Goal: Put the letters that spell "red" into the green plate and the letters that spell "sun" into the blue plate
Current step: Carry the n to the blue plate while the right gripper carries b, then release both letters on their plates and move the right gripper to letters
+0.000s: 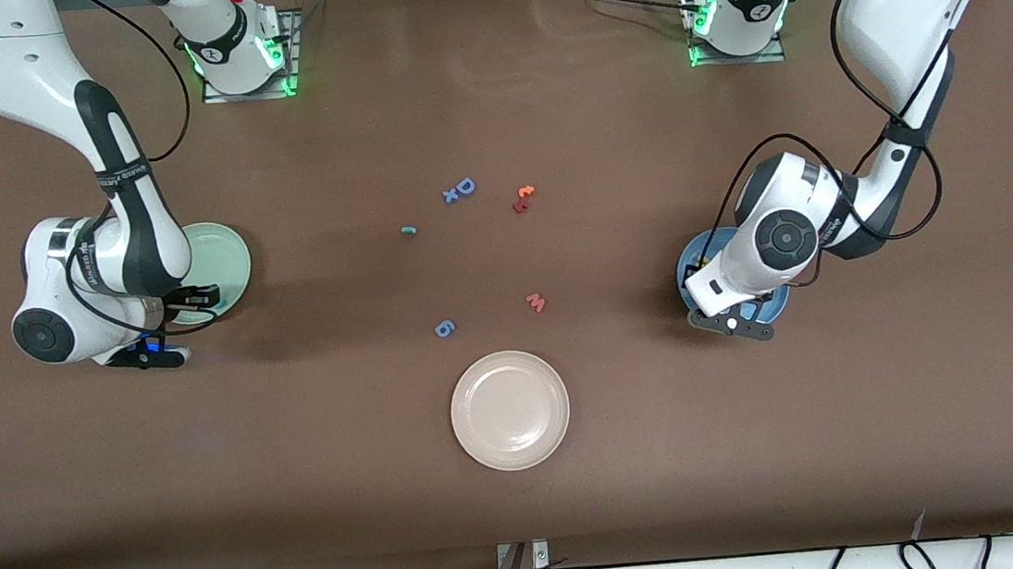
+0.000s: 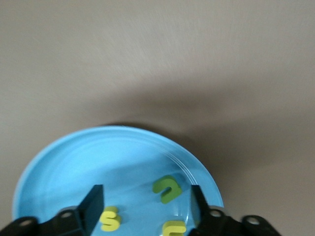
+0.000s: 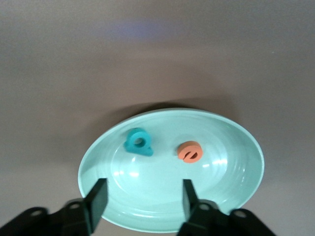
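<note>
Left gripper (image 2: 145, 209) hangs over the blue plate (image 2: 74, 157), fingers apart, empty; s (image 2: 110, 219), u (image 2: 167, 189), n (image 2: 173, 228) lie inside. Right gripper (image 3: 142, 201), fingers apart and empty, hangs over the green plate (image 3: 236, 147) holding d (image 3: 138, 141) and e (image 3: 189, 151). r (image 1: 408, 231) lies on the table at 11 o'clock from the cream plate (image 1: 510, 410).

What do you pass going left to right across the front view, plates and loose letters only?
green plate → teal r → blue 6 → blue x → blue D → cream plate → two orange-red letters and pink w → blue plate
</note>
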You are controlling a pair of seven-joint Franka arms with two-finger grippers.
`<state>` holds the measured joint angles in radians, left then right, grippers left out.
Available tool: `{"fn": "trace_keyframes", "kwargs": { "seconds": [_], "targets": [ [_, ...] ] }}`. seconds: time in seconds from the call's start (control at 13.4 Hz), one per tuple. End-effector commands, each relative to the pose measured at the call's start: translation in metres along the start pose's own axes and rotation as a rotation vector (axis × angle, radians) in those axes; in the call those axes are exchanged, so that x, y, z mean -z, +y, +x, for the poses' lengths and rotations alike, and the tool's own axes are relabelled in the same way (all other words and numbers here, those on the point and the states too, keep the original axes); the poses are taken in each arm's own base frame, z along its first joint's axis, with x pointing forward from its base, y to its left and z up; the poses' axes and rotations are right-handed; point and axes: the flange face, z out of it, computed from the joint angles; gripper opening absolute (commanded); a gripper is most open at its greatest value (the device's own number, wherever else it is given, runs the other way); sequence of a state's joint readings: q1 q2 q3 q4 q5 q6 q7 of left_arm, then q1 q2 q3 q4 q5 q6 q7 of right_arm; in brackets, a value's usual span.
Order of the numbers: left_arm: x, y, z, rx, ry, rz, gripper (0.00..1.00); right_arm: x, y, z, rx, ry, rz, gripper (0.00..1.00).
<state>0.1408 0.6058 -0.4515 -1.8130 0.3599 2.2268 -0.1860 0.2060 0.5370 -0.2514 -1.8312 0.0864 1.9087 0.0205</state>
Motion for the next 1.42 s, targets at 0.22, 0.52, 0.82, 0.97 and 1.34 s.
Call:
{"fn": "trace_keyframes", "kwargs": {
  "seconds": [0.22,0.52,0.82,0.97,1.34],
  "targets": [
    [0.166,-0.014,-0.005,0.037,0.034,0.103,1.0,0.079,-0.051,-0.035,0.012,0.045,0.028,0.99],
    [0.268,-0.034,-0.014,0.054,-0.023,0.014,1.0,0.103,-0.164,-0.081,-0.031,0.047,0.07,0.99],
    [0.312,-0.082,-0.044,0.042,0.036,-0.063,1.0,0.091,-0.268,-0.128,-0.113,0.075,0.091,0.99],
    [0.33,-0.096,-0.057,0.08,0.063,-0.045,1.0,0.059,-0.31,-0.148,-0.226,0.104,0.127,0.99],
    [0.354,-0.093,-0.086,0.119,0.09,-0.023,1.0,-0.009,-0.329,-0.164,-0.475,0.149,0.174,0.98]
  ]
}}
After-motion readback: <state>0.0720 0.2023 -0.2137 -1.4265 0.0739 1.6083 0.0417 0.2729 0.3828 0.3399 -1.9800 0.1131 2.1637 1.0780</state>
